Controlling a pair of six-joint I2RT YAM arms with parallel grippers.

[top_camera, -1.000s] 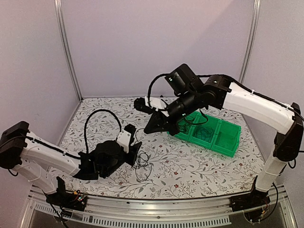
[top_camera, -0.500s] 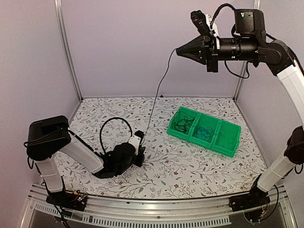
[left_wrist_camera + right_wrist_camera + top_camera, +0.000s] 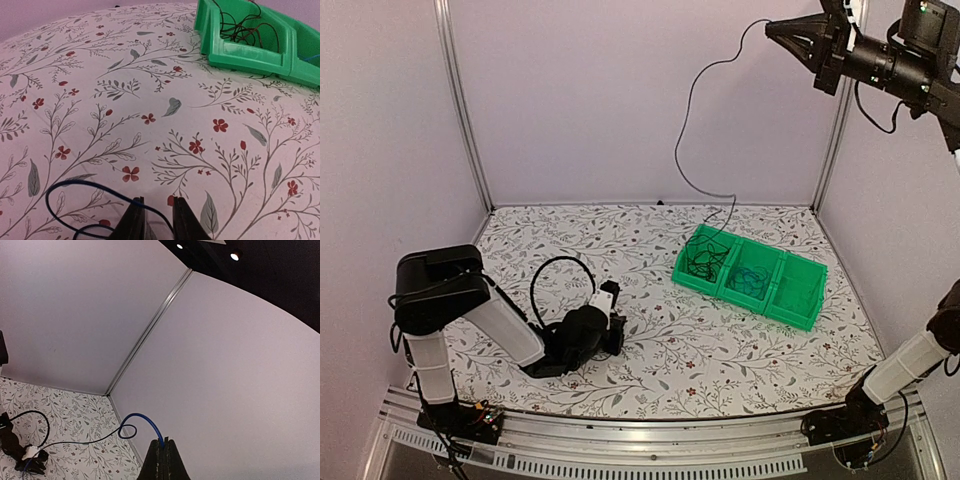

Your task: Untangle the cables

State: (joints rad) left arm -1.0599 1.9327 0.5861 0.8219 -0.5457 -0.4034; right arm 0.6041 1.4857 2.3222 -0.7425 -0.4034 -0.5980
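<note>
Right gripper [image 3: 770, 27], as I see it from overhead, is raised high by the back right corner. In its wrist view [image 3: 162, 442] the fingers are pressed together on a thin black cable [image 3: 682, 140] that looks blue near the lens [image 3: 136, 414]. The cable hangs from the gripper in a long slack curve and ends in mid-air, seen from overhead against the left compartment of a green plastic three-compartment bin [image 3: 745, 300]. That compartment holds a tangle of thin dark cables [image 3: 703, 262]. Low on the floral-patterned tabletop [image 3: 720, 360], well apart from the bin, I have the left gripper [image 3: 616, 335]. Its fingers [image 3: 135, 217] stand a narrow gap apart. A thin dark wire loop [image 3: 85, 181] lies on the tabletop and runs into that gap. I cannot tell whether it is pinched.
</note>
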